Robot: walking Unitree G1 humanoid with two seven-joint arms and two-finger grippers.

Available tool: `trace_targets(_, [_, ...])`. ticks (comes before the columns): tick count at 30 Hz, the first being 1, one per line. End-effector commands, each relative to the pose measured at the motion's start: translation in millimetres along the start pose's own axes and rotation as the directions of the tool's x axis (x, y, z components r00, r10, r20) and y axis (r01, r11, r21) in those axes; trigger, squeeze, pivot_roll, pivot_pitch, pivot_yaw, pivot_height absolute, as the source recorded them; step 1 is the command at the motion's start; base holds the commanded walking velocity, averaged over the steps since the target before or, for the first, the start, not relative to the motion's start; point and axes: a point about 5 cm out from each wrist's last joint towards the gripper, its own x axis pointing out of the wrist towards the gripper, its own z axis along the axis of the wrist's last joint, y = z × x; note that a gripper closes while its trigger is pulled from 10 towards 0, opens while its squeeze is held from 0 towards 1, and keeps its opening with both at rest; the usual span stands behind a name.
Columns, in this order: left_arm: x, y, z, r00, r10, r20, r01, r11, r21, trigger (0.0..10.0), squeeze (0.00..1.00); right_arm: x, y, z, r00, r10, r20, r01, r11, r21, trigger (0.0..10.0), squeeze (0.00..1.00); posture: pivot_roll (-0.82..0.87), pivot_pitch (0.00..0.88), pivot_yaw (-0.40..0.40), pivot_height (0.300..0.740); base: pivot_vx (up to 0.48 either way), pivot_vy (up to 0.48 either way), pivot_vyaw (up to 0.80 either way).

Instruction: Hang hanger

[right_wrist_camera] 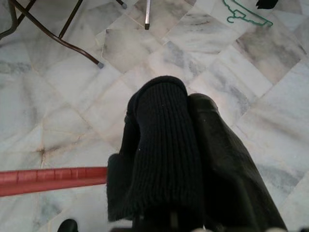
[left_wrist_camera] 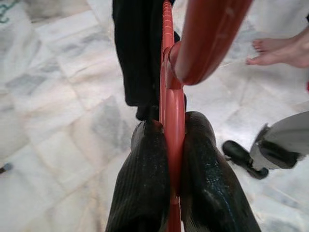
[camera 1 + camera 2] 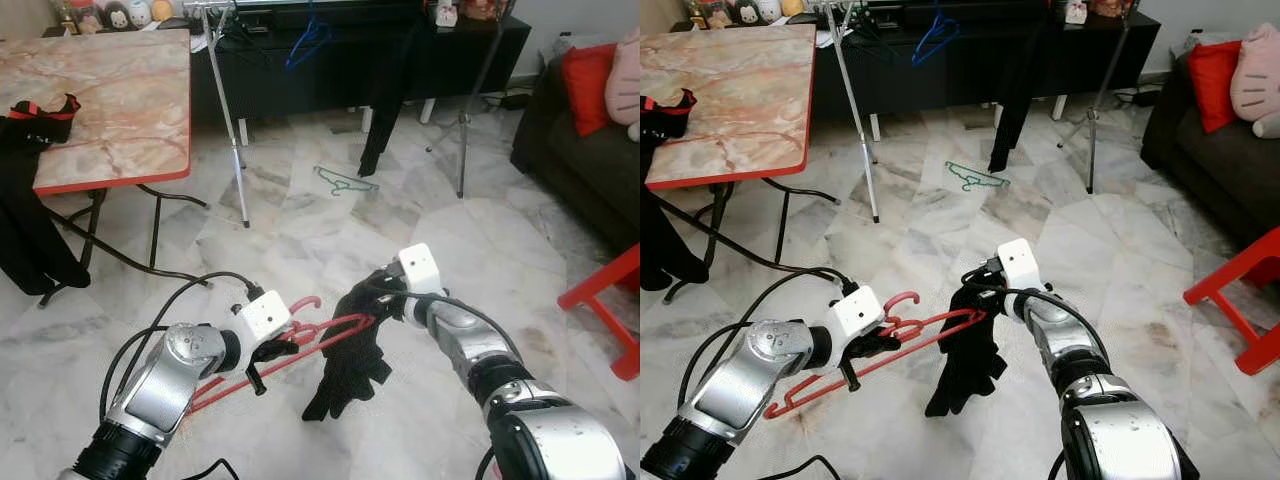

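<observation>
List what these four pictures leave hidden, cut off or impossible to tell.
- Right gripper: black cloth covers its fingers, so the grip is unclear.
- Red hanger: one end is hidden by the cloth in the right wrist view.
- Person's foot: cut off by the left wrist view's edge.
- Green hanger on the floor: too small for detail.

A red plastic hanger (image 3: 300, 345) was held roughly level above the marble floor, its hook turned upward near the middle. Behind one end, the right gripper held a black knitted garment (image 3: 350, 365), which hung down limp and was bunched at the gripper.
</observation>
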Motion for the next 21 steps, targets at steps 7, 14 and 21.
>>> trace_targets(7, [2.8, 10.4, 11.3, 0.993, 0.108, 0.054, -0.107, 0.994, -0.021, 10.0, 0.00, -1.0, 2.8, 1.8, 0.999, 0.048, 0.005, -0.048, 0.999, -0.012, 10.0, 0.00, -0.04, 0.064, -0.051, 0.740, 0.000, 0.000, 0.00])
trace_targets(14, [3.7, -0.3, 27.0, 0.987, 0.022, 0.161, -0.007, 0.996, -0.092, 10.0, 0.00, -3.9, -0.3, -16.6, 0.999, -0.009, -0.053, 0.009, 1.000, -0.011, 10.0, 0.00, -0.04, 0.065, -0.052, 0.740, 0.000, 0.000, 0.00])
trace_targets(21, [6.0, 4.9, 27.8, 0.984, 0.091, 0.153, -0.075, 0.991, -0.107, 10.0, 0.00, -5.7, -2.4, -24.7, 0.995, -0.063, -0.078, 0.063, 0.998, 0.000, 10.0, 0.00, -0.03, 0.066, -0.051, 0.740, 0.000, 0.000, 0.00])
